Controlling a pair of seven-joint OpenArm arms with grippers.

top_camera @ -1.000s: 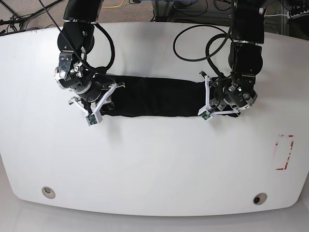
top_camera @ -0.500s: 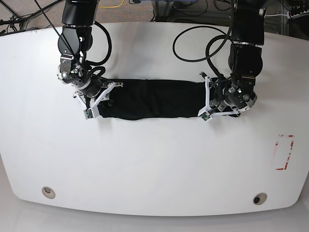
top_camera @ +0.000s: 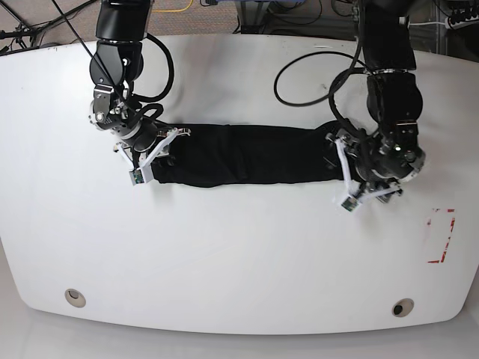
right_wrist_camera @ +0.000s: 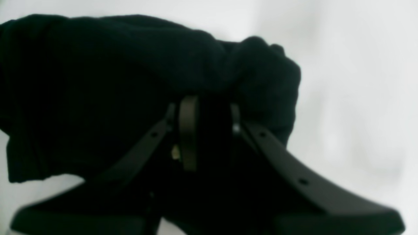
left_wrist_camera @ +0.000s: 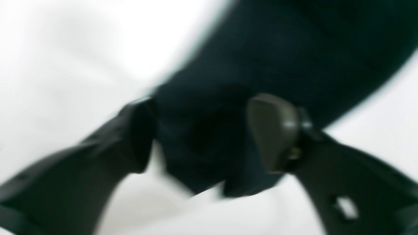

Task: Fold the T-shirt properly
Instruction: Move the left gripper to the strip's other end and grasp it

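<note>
The black T-shirt [top_camera: 247, 153] lies as a long narrow band across the white table [top_camera: 239, 254]. No print shows. My right gripper [top_camera: 166, 153] is at the band's left end. In the right wrist view this gripper [right_wrist_camera: 210, 114] is shut on a bunched fold of the T-shirt [right_wrist_camera: 98, 65]. My left gripper [top_camera: 334, 162] is at the band's right end. In the blurred left wrist view that gripper [left_wrist_camera: 202, 130] stands open, its fingers [left_wrist_camera: 274, 130] wide apart, with the T-shirt [left_wrist_camera: 294, 49] end lying loose between them.
A red outlined rectangle [top_camera: 441, 235] is marked near the table's right edge. Two round holes [top_camera: 73, 297] [top_camera: 402, 307] sit near the front edge. Black cables [top_camera: 299, 71] loop from both arms over the back of the table.
My left gripper has opened, and its arm has shifted right and toward the front. The band's right end now reaches a little further right. The right gripper keeps its grip.
</note>
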